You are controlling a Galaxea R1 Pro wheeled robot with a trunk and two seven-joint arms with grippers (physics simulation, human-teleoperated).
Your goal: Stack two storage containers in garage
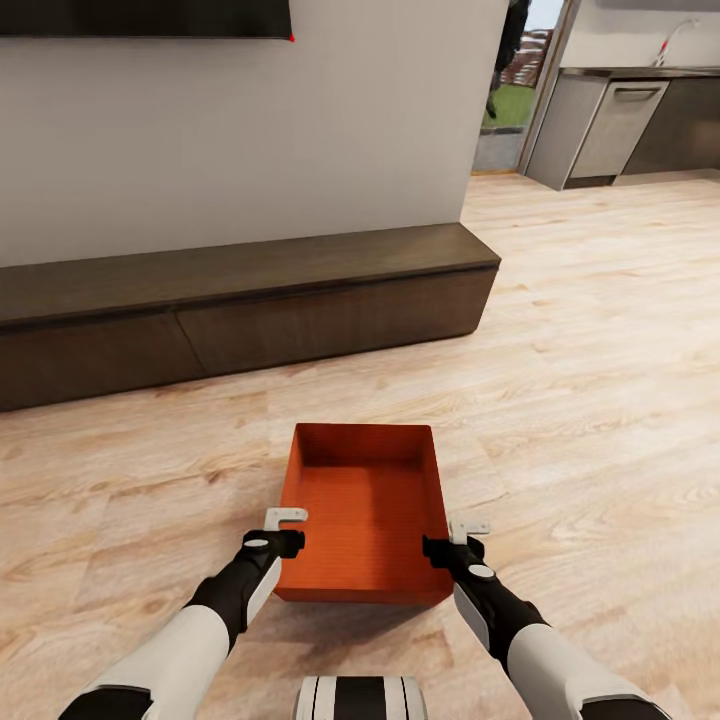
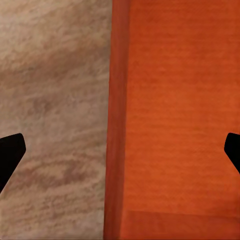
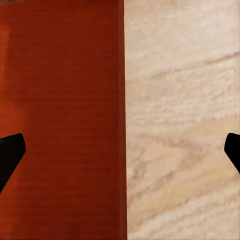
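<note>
One orange-red storage container sits on the living room's light wood plank floor, straight in front of me, open side up and empty. My left gripper is open and straddles the container's left wall near its front corner. In the left wrist view that wall runs between the widely spread black fingertips. On the opposite side my right gripper is open astride the right wall. The right wrist view has the container's inside on one side of that wall and bare floor on the other.
A long dark low bench runs along the white wall beyond the container, under a black TV. At the far right the floor leads past a doorway to grey kitchen cabinets. My base is just below the container.
</note>
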